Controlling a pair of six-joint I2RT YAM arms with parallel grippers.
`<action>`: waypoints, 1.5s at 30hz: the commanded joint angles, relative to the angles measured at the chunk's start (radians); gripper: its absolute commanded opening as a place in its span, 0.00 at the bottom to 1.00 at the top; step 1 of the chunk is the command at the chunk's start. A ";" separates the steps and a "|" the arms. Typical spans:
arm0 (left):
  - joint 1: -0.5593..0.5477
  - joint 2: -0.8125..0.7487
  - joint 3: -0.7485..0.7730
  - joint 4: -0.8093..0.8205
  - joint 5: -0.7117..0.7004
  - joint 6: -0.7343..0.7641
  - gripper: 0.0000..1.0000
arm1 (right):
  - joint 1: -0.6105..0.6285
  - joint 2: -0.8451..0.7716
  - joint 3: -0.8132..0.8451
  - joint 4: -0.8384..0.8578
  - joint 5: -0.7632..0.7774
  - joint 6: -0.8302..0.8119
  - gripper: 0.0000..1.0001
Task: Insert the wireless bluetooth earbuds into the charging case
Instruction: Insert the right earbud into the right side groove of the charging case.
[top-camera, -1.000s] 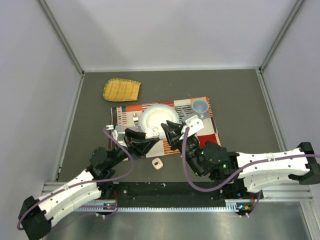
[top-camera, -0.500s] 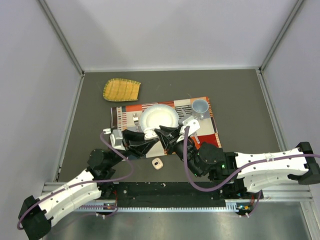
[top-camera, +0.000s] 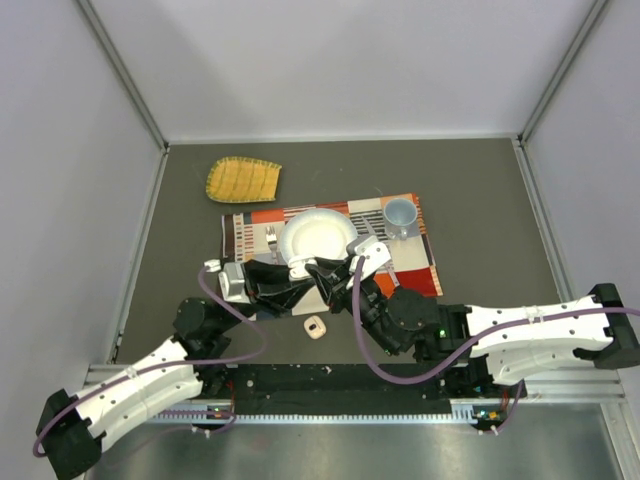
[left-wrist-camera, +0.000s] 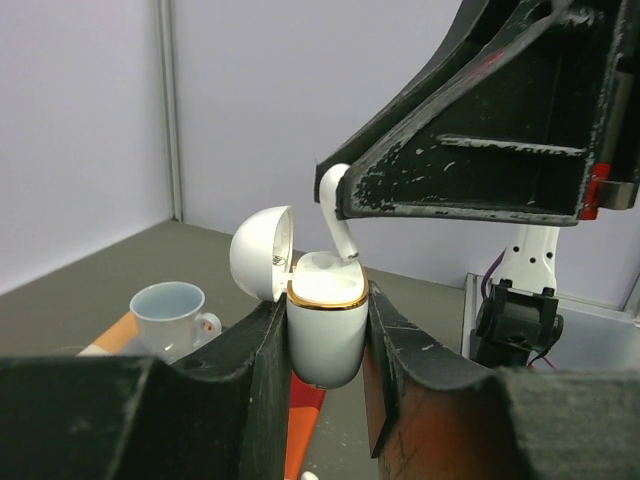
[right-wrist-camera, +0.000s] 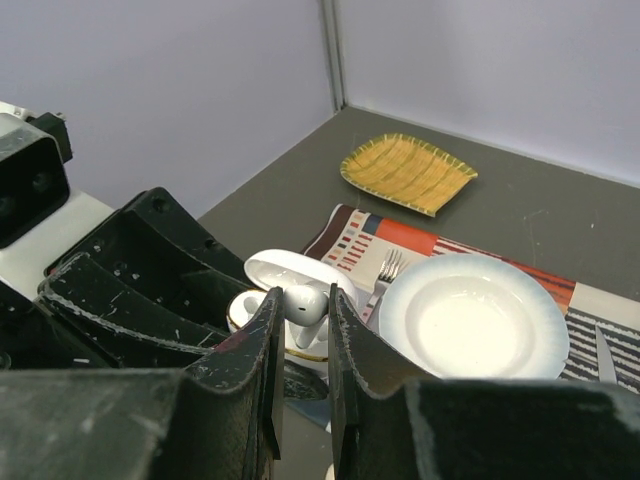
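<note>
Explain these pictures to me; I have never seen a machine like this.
A left arm and a right arm, both robotic, are bolted at the near edge of a table. One picture looks down from above; the other two come from a camera on each wrist. The left claw grips an open white charging case, upright, lid flipped back. The right claw pinches an earbud, its stem tip at the case's opening. On the table lie a striped placemat carrying a white plate, a fork and a pale blue cup, and beyond it a yellow woven dish.

A robotics lab test cell: plain white panel walls (top-camera: 350, 60) in aluminium framing (top-camera: 121, 70) enclose a dark tabletop (top-camera: 480, 190).
</note>
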 joint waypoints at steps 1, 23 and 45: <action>-0.009 -0.021 0.041 0.074 0.026 0.045 0.00 | 0.013 -0.013 -0.010 0.008 -0.009 0.026 0.00; -0.023 -0.027 0.049 0.022 0.035 0.064 0.00 | 0.013 -0.026 -0.005 0.037 -0.002 -0.073 0.00; -0.026 -0.033 0.063 0.015 -0.037 0.053 0.00 | 0.032 -0.002 -0.040 -0.033 -0.068 -0.144 0.00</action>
